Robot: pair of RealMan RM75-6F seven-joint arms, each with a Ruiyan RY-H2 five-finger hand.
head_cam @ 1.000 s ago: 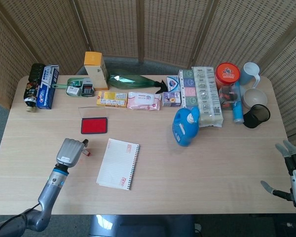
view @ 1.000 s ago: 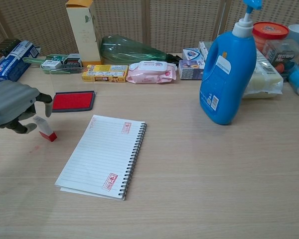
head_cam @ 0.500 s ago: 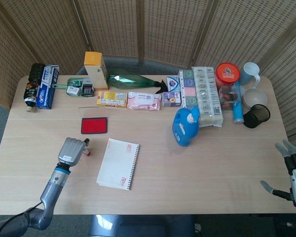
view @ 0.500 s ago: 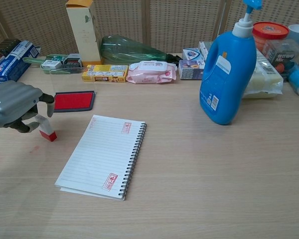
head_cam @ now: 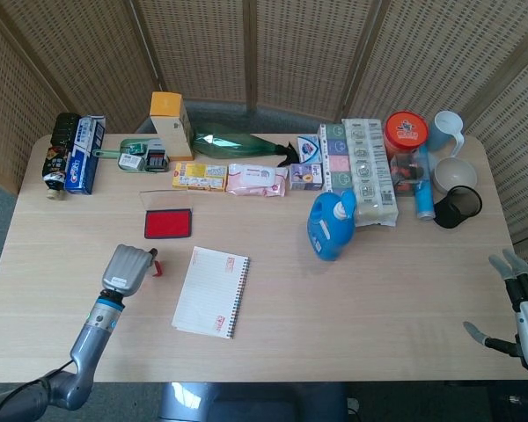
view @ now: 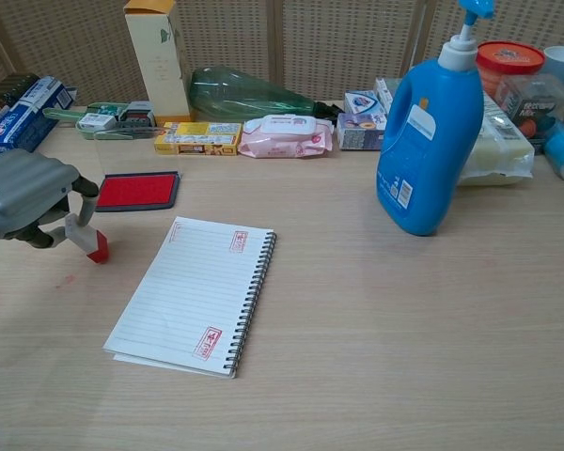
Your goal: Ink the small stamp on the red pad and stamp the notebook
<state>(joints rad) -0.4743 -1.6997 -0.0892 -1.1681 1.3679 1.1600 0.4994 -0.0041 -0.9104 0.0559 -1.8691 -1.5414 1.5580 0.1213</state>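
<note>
My left hand [head_cam: 128, 267] [view: 23, 196] holds the small stamp [view: 87, 239] [head_cam: 156, 266], a white body with a red base, tilted just above the table, left of the notebook. The spiral notebook [head_cam: 211, 290] [view: 195, 294] lies open on a lined page with red stamp marks near its top and bottom. Behind the hand sits the red ink pad [head_cam: 168, 223] [view: 137, 191], its clear lid raised. My right hand [head_cam: 519, 308] rests open at the table's far right edge, holding nothing.
A blue detergent bottle [head_cam: 332, 225] [view: 430, 141] stands right of the notebook. Boxes, a wipes pack [view: 286, 134], a green bottle [view: 249, 92] and cups [head_cam: 458, 207] line the back of the table [head_cam: 378, 299]. A faint red mark [view: 69, 278] shows on the wood near the stamp.
My left hand has closed a little more on the stamp; a faint red mark stays on the wood near it. The right hand has barely moved.
</note>
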